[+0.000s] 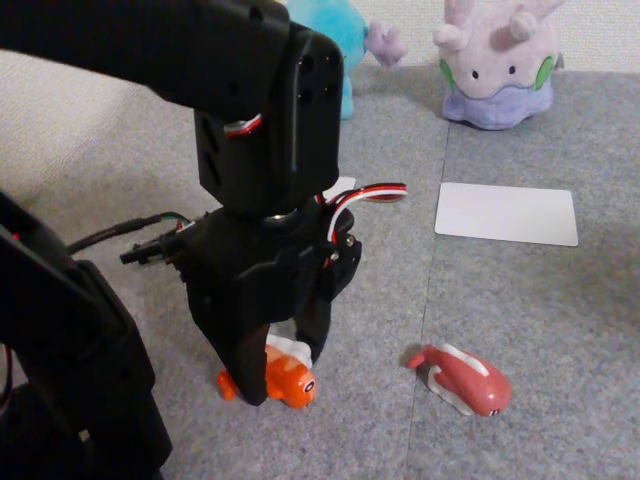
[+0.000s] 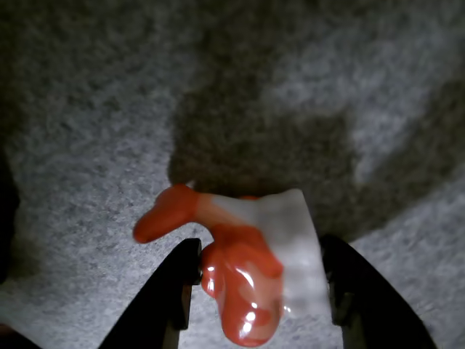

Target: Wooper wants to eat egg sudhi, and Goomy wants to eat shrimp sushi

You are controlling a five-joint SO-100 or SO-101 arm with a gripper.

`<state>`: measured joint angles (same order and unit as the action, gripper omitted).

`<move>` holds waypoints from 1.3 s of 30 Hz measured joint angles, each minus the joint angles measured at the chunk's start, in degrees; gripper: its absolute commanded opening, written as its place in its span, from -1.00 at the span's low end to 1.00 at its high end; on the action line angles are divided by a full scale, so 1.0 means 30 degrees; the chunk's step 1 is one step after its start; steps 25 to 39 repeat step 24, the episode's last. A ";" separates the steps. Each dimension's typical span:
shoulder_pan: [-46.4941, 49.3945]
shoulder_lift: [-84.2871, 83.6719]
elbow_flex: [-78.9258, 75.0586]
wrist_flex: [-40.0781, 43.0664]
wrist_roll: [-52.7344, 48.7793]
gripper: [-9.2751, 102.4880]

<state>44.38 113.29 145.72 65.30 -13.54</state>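
Note:
The shrimp sushi (image 1: pixel 290 378), orange with white stripes and a white rice base, lies on the grey carpet in the fixed view. My black gripper (image 1: pixel 283 376) comes down over it, one finger on each side. In the wrist view both fingers press the flanks of the shrimp sushi (image 2: pixel 247 283), so the gripper (image 2: pixel 260 249) is shut on it. Goomy (image 1: pixel 500 65), the pale lilac plush, sits at the back right. Wooper (image 1: pixel 335 30), light blue, sits at the back centre, partly behind the arm. The egg sudhi is out of view.
A white card (image 1: pixel 507 213) lies on the carpet in front of Goomy. A longer pinkish-red fish toy (image 1: pixel 465 380) lies to the right of the gripper. The arm's black base (image 1: pixel 60 350) fills the lower left, with cables beside it.

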 measured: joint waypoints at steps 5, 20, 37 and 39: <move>-0.0205 0.2402 0.0615 0.0381 0.2900 -0.71; -0.6533 0.7236 -0.2490 0.2432 1.6143 -0.71; -0.6680 0.5391 -0.5332 0.2871 1.7725 -0.71; -0.6680 0.5391 -0.5332 0.2871 1.7725 -0.71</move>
